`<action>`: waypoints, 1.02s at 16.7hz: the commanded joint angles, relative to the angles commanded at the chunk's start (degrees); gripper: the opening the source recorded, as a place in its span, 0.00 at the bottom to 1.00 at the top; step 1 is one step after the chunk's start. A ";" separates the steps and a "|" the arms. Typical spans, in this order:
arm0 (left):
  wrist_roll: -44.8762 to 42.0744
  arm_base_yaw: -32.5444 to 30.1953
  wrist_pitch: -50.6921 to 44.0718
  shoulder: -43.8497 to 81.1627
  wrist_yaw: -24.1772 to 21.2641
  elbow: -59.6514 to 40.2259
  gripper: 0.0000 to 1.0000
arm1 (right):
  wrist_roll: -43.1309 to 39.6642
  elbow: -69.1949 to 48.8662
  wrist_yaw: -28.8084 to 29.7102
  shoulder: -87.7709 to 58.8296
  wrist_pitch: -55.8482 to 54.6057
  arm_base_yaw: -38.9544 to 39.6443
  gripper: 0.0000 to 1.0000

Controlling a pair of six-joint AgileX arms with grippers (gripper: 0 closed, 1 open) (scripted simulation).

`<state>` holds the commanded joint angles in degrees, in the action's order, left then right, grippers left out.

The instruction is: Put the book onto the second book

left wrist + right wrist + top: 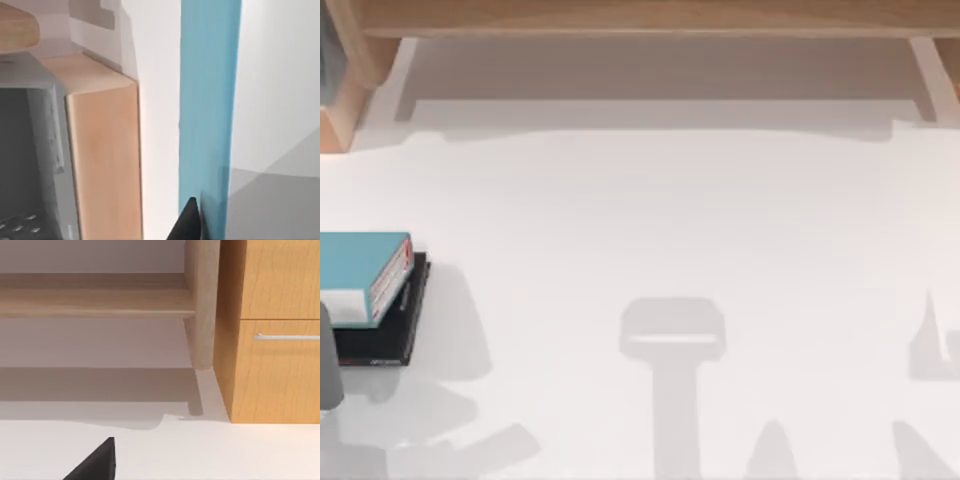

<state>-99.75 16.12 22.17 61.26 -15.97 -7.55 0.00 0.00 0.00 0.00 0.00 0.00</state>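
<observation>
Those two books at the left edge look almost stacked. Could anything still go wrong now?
Possibly. The teal book is still held above the black book but offset toward the table's far side, so it might tip when let go. The left gripper still holds the teal book and could drag it when pulling away.

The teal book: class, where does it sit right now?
In the top view, the teal book is at the table's left edge, held by the left gripper over the black book.

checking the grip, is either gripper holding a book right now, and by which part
The left gripper is holding the teal book above the black book; by which part cannot be told.
</observation>
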 joint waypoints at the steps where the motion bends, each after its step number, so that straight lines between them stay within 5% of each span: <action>1: 0.00 0.00 0.00 0.00 0.00 0.00 0.00 | 0.00 0.00 0.00 0.00 0.00 0.00 1.00; 13: 0.25 -0.53 2.44 2.75 0.43 -0.37 0.00 | 0.00 0.00 0.00 0.00 0.00 0.00 1.00; 17: 0.25 -0.53 2.44 2.75 0.43 -0.37 0.30 | 0.00 0.00 0.00 0.00 0.00 0.00 1.00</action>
<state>-99.50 15.59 24.61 64.01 -15.54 -7.92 0.00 0.00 0.00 0.00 0.00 0.00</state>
